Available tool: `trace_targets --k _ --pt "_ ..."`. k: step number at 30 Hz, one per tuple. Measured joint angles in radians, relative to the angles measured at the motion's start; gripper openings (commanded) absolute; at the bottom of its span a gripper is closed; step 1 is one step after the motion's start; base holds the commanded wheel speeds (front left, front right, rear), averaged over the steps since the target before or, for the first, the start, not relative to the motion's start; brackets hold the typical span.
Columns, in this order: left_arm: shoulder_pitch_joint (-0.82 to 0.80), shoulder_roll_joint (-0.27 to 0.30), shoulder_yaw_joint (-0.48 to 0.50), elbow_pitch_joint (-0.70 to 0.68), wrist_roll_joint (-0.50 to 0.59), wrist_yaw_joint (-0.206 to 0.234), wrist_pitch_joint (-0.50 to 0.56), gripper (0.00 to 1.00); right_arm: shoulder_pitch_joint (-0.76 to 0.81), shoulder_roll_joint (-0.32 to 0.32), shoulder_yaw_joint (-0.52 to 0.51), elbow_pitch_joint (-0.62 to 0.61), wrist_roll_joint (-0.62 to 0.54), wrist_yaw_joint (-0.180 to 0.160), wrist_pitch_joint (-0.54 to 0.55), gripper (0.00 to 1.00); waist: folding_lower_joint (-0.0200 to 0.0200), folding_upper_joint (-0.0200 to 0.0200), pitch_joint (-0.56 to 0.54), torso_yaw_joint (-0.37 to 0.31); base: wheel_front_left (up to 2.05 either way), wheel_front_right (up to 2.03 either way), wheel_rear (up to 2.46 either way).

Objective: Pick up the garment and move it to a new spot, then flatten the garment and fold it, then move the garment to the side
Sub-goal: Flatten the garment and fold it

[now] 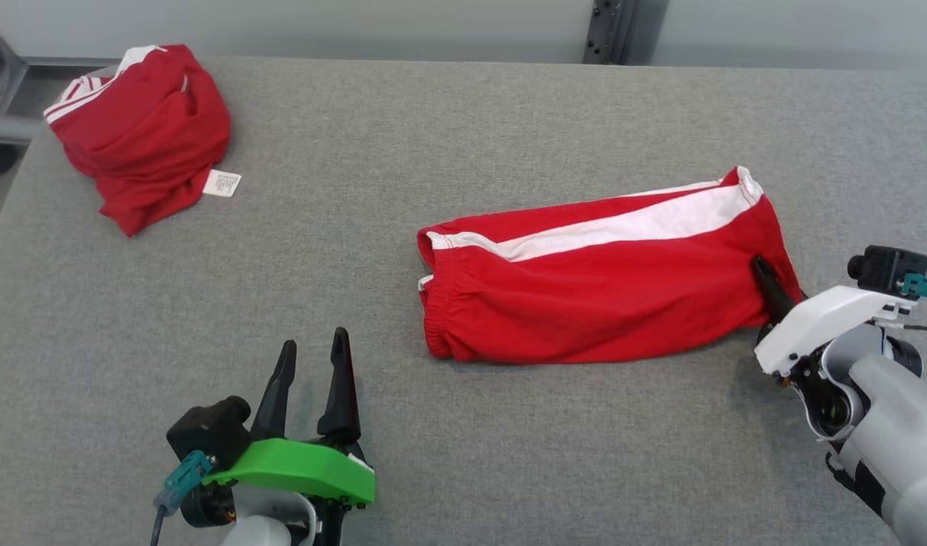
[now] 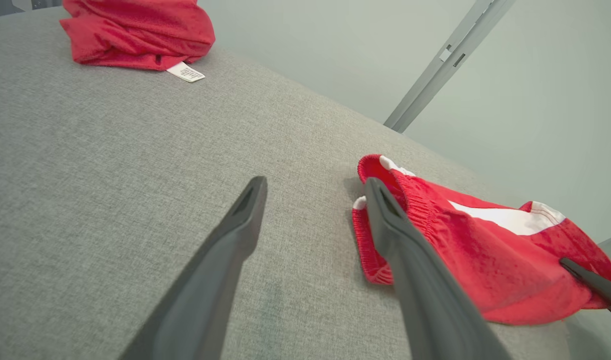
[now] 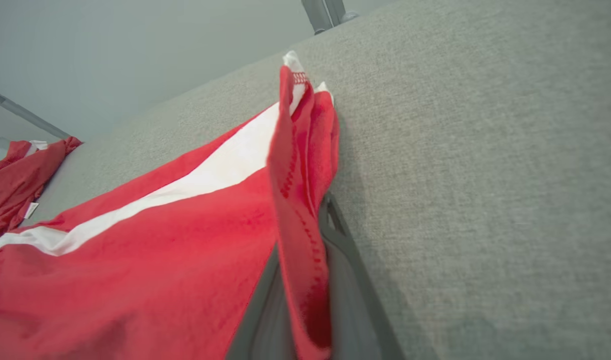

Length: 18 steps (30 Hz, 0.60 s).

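The garment (image 1: 600,280), red shorts with a white side stripe, lies folded lengthwise across the middle right of the grey table. My right gripper (image 1: 767,284) is shut on its right hem, one dark finger lying on top of the cloth. In the right wrist view the red hem (image 3: 300,220) is pinched between the two fingers. My left gripper (image 1: 312,371) stands open at the lower left, empty, a short way left of the waistband (image 2: 380,220). The right gripper's finger (image 2: 593,282) rests on the garment's far end in the left wrist view.
A second red garment (image 1: 141,129) with white stripes and a white label lies crumpled at the table's far left corner. A grey wall with a metal post (image 1: 608,30) runs behind the table (image 1: 433,152).
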Motion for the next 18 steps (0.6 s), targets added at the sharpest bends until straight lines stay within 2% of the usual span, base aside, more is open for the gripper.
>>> trace_targets --k 10,18 --pt "0.003 0.011 -0.006 -0.025 0.000 0.009 0.017 1.00 0.082 -0.016 -0.066 -0.069 0.055 0.000 -0.022 0.00 0.0000 0.0000 -0.007 -0.083 0.00 0.00 0.00" --pt "0.003 0.012 -0.014 -0.025 0.000 0.012 0.026 1.00 0.071 -0.001 -0.071 -0.122 0.081 0.000 -0.005 0.00 0.0000 0.0000 -0.016 -0.090 0.00 0.00 0.00"
